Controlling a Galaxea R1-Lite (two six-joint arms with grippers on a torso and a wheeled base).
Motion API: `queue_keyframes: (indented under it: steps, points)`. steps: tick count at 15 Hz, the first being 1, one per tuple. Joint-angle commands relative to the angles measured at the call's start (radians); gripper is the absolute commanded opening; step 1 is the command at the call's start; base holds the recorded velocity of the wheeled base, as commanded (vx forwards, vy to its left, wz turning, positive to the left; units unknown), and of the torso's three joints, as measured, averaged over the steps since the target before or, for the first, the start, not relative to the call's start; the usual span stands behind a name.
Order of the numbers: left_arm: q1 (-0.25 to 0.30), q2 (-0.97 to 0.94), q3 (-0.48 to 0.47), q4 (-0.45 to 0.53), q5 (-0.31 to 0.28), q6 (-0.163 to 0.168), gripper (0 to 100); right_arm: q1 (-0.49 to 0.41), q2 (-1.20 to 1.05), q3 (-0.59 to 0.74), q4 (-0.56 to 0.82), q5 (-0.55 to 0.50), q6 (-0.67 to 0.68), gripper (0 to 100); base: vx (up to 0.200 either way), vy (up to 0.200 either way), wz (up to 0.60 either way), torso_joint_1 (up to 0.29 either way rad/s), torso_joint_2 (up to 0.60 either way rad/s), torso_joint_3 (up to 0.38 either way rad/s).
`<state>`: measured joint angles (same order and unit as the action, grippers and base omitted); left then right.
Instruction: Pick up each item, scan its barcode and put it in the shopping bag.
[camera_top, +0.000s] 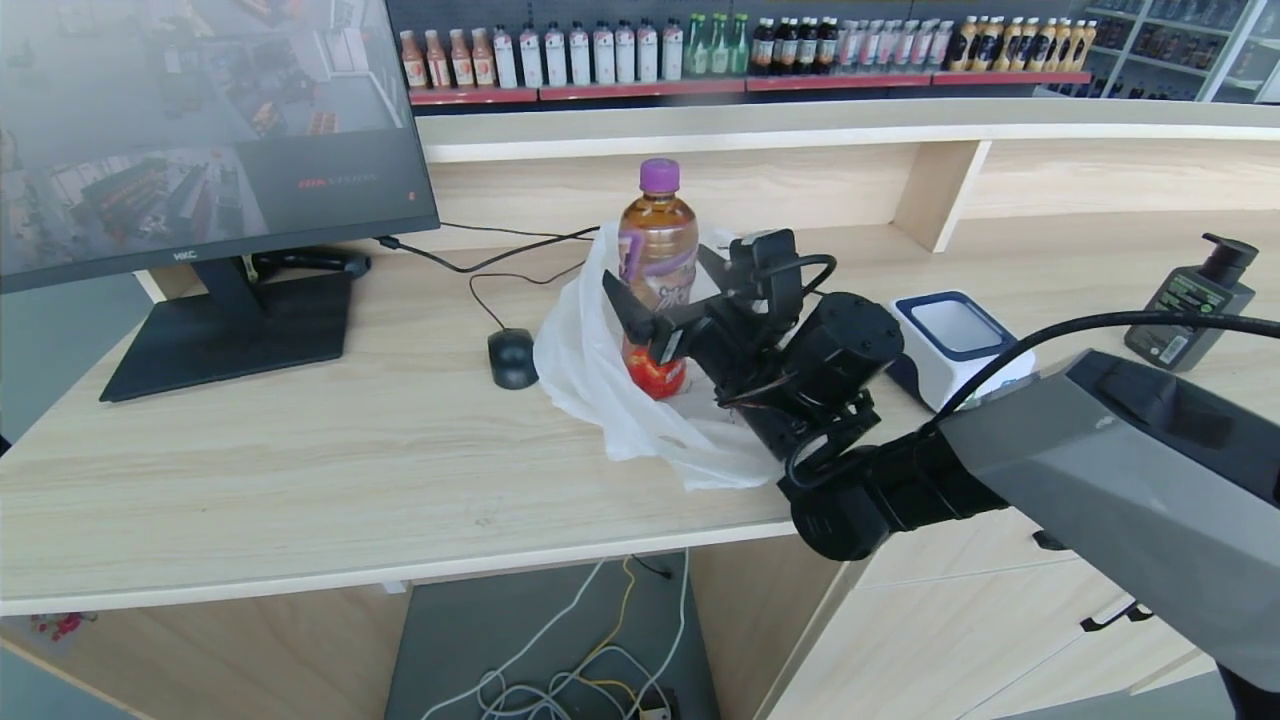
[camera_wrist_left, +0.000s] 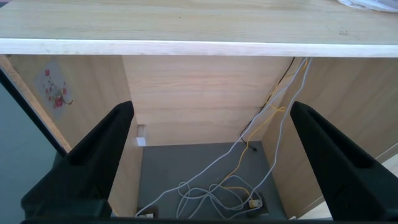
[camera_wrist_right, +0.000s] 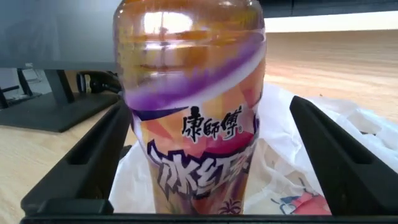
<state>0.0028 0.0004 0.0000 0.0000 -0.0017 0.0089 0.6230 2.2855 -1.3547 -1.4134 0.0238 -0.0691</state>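
A tea bottle (camera_top: 657, 250) with a purple cap and a purple-and-orange label stands upright in the white plastic shopping bag (camera_top: 590, 370) at the middle of the wooden counter. My right gripper (camera_top: 650, 300) is open around the bottle's lower half. In the right wrist view the bottle (camera_wrist_right: 193, 124) sits between the two black fingers (camera_wrist_right: 93, 162) with a gap on each side, and the bag (camera_wrist_right: 273, 162) lies behind it. Something red (camera_top: 655, 372) lies in the bag at the bottle's foot. My left gripper (camera_wrist_left: 211, 106) is open and holds nothing, low in front of the counter's edge (camera_wrist_left: 186, 46).
A white barcode scanner (camera_top: 955, 340) stands to the right of the bag, a dark pump bottle (camera_top: 1195, 305) farther right. A monitor (camera_top: 200, 130) and a black mouse (camera_top: 512, 357) are to the left. Loose cables (camera_wrist_left: 217, 186) lie under the counter.
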Motion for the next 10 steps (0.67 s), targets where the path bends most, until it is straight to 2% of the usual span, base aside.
queue_keyframes:
  steps: [1, 3, 4, 8, 10]
  points:
    - [0.0, 0.0, 0.0, 0.0, 0.0, 0.0, 100, -0.003, -0.072, 0.071, -0.015, -0.002, -0.001, 100, 0.0, 0.0, 0.0, 0.0, 0.0, 0.0]
    - [0.0, 0.0, 0.0, 0.0, 0.0, 0.0, 100, 0.0, -0.132, 0.158, -0.016, -0.004, -0.008, 100, 0.0, 0.0, 0.0, 0.0, 0.0, 0.0]
    - [0.0, 0.0, 0.0, 0.0, 0.0, 0.0, 100, 0.0, -0.133, 0.161, -0.016, -0.004, -0.008, 100, 0.0, 0.0, 0.0, 0.0, 0.0, 0.0]
    - [0.0, 0.0, 0.0, 0.0, 0.0, 0.0, 100, 0.015, -0.261, 0.442, -0.144, -0.002, -0.064, 100, 0.0, 0.0, 0.0, 0.0, 0.0, 0.0]
    - [0.0, 0.0, 0.0, 0.0, 0.0, 0.0, 100, 0.029, -0.291, 0.537, -0.157, -0.004, -0.066, 100, 0.0, 0.0, 0.0, 0.0, 0.0, 0.0]
